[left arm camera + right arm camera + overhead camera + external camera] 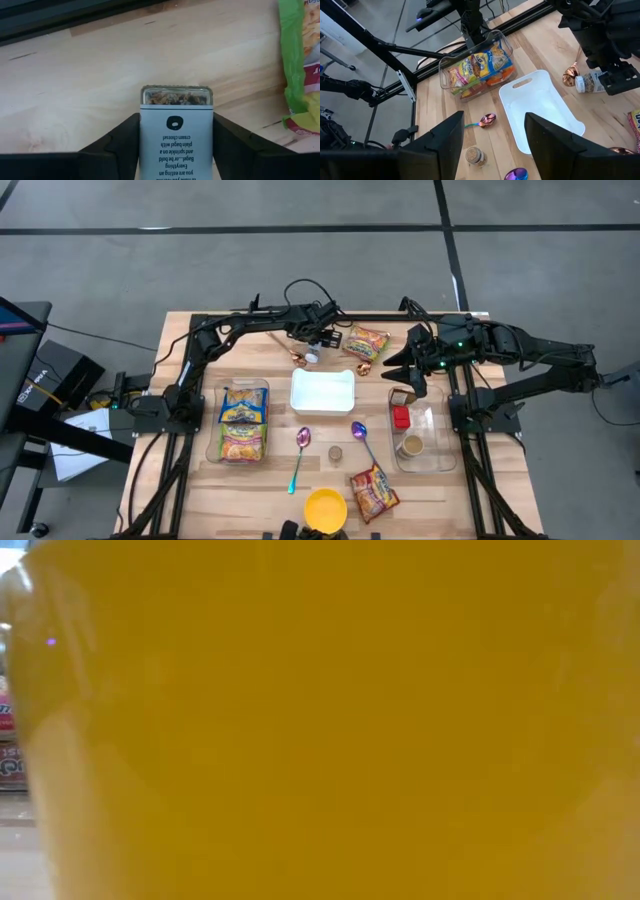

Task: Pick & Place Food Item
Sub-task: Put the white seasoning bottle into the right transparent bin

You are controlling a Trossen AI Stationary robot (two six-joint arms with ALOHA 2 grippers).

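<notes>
A seasoning jar [176,130] with a white label and spice showing through its clear end lies on its side on the wooden table [90,75], at the far middle. My left gripper [176,117] is down at it, one dark finger along each side; in the high view this gripper [316,346] is behind the white tray. My right gripper [492,135] hangs open, raised over the table's right side, with nothing between its fingers. In the right wrist view the jar [590,82] shows under the left gripper. My left gripper pinches the jar by its two labelled long sides [145,135] between its two fingers. The fingers [122,142] come from above, slanting steeply down, and lie along the jar. The jar's clear end [176,96] points away past the fingertips, and the jar lies on the table.
A white tray [322,390] sits mid-table. A clear bin of snack packets [243,423] stands on the left, another clear bin [420,430] on the right. Noodle packets [366,342] [373,492], spoons [300,455] and a small jar [335,452] lie about. A yellow bowl [320,720] fills the low view.
</notes>
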